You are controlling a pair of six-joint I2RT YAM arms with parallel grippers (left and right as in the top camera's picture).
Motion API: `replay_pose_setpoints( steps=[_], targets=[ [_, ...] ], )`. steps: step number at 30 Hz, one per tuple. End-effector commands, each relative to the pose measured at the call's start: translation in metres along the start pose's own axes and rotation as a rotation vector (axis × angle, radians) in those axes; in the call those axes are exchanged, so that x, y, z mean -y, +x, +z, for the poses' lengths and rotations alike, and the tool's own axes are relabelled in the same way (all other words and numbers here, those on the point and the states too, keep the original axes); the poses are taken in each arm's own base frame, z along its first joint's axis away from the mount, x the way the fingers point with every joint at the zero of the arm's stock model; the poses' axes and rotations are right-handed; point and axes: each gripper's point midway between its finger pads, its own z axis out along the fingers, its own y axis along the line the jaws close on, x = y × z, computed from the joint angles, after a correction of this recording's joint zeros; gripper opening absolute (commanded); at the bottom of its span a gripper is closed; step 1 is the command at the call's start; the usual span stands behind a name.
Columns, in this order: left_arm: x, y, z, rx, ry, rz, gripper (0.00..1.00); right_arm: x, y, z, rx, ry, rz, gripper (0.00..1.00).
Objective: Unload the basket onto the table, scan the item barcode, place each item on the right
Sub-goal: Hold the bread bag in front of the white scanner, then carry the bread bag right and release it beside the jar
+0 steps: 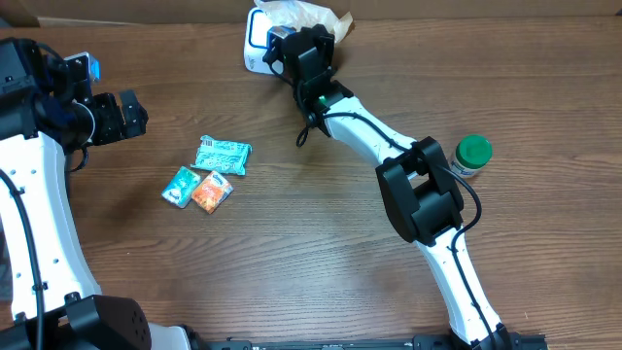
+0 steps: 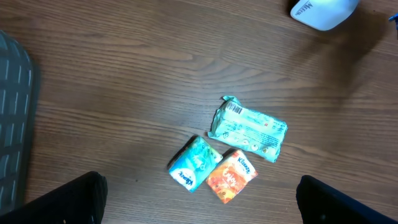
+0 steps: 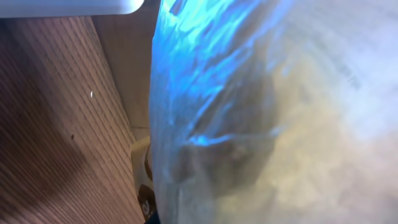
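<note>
Beside the plastic bag (image 1: pixel 319 14), right claw (image 1: pixel 287 41) pressed together; left claw (image 1: pixel 134 115) spread

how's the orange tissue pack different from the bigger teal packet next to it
Colour: the orange tissue pack is orange, the bigger teal packet pale teal. Size: the teal packet is longer and wider than the orange pack. Markings: the teal packet shows what looks like a barcode at one end; the orange pack shows a brand name. Both lie flat on the wooden table, untouched.
</note>
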Motion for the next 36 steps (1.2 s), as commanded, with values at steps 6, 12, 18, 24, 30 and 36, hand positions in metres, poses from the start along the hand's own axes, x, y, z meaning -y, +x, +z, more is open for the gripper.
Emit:
replay_pose_setpoints(
  steps=[6,12,18,24,30,36],
  targets=[
    [0.002,-0.001,-0.002,0.009,0.004,0.030,1.00,0.015,-0.010,-0.011,-0.007,0.041,0.020,0.04],
    [0.002,-0.001,-0.002,0.009,0.004,0.030,1.00,0.054,-0.015,-0.028,0.013,0.083,0.188,0.04],
    [0.002,-0.001,-0.002,0.009,0.004,0.030,1.00,0.101,-0.008,-0.058,0.027,0.062,0.341,0.04],
    [0.002,-0.001,-0.002,0.009,0.004,0.030,1.00,0.128,-0.003,-0.122,0.119,-0.204,0.558,0.04],
    [0.002,-0.001,-0.002,0.009,0.004,0.030,1.00,0.131,0.020,-0.212,0.114,-0.653,0.992,0.04],
    [0.002,-0.001,-0.002,0.009,0.004,0.030,0.99,0.105,0.069,-0.280,-0.042,-1.062,1.089,0.04]
  ],
)
